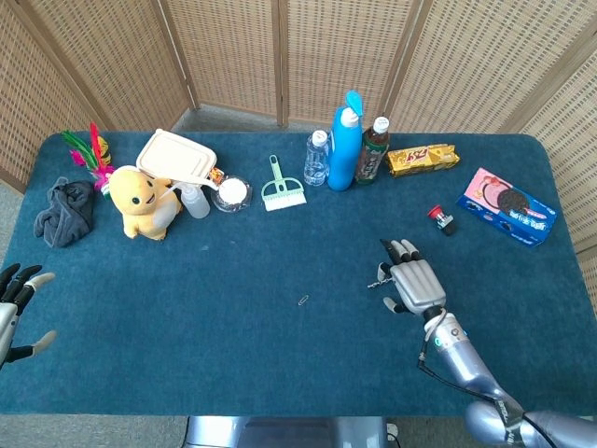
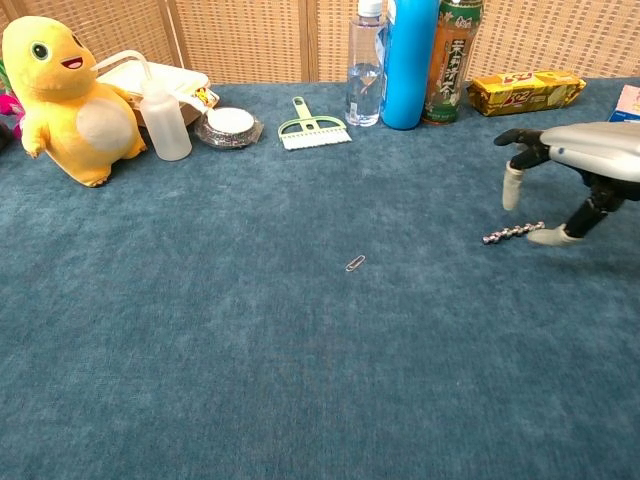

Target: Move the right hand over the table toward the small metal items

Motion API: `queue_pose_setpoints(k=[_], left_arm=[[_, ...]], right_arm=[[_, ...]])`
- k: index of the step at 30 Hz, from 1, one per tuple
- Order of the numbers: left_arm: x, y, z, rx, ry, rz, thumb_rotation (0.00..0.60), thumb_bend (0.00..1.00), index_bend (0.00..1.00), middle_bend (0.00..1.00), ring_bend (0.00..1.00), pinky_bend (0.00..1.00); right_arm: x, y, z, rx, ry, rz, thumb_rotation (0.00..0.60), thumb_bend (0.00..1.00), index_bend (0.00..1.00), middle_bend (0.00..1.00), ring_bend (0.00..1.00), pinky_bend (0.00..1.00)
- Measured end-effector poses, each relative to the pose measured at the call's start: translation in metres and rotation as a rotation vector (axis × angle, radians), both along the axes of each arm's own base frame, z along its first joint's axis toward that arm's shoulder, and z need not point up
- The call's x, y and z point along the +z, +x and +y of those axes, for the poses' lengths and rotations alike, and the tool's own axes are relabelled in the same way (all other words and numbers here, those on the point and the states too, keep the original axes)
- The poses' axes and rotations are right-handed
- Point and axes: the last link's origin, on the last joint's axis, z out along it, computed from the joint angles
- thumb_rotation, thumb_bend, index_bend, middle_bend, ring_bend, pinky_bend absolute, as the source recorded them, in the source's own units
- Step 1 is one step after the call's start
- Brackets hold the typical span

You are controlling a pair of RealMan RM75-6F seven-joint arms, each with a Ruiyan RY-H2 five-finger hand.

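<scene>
A short twisted metal rod [image 2: 513, 233] lies on the blue table right of centre, and a small paper clip [image 2: 355, 263] lies to its left near the middle. In the head view my right hand [image 1: 413, 285] hovers palm down with fingers spread, covering only the rod's right end; the paper clip [image 1: 303, 301] lies clear to the left. The chest view shows the right hand [image 2: 575, 165] just above the rod's right end, holding nothing, its thumb tip close beside the rod. At the table's left front edge my left hand [image 1: 14, 308] stays open and empty.
A red-capped part [image 1: 440, 218] and a cookie box [image 1: 509, 206] lie right of the hand. Along the back stand a blue bottle [image 1: 345, 142], a water bottle [image 1: 317, 157], a tea bottle [image 1: 372, 149], a green brush [image 1: 280, 189] and a yellow plush toy [image 1: 142, 200].
</scene>
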Motion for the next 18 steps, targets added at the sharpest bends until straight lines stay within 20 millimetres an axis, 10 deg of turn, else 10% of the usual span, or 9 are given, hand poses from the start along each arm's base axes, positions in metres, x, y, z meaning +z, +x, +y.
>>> queue_pose_setpoints(k=[18], left_arm=[[0.001,0.0,0.0,0.0,0.003,0.004,0.6,0.34,0.16,0.12,0.0,0.13]], right_arm=[[-0.02,0.004,-0.017,-0.005,0.018,0.066,0.6,0.37,0.47,0.0,0.0,0.0]])
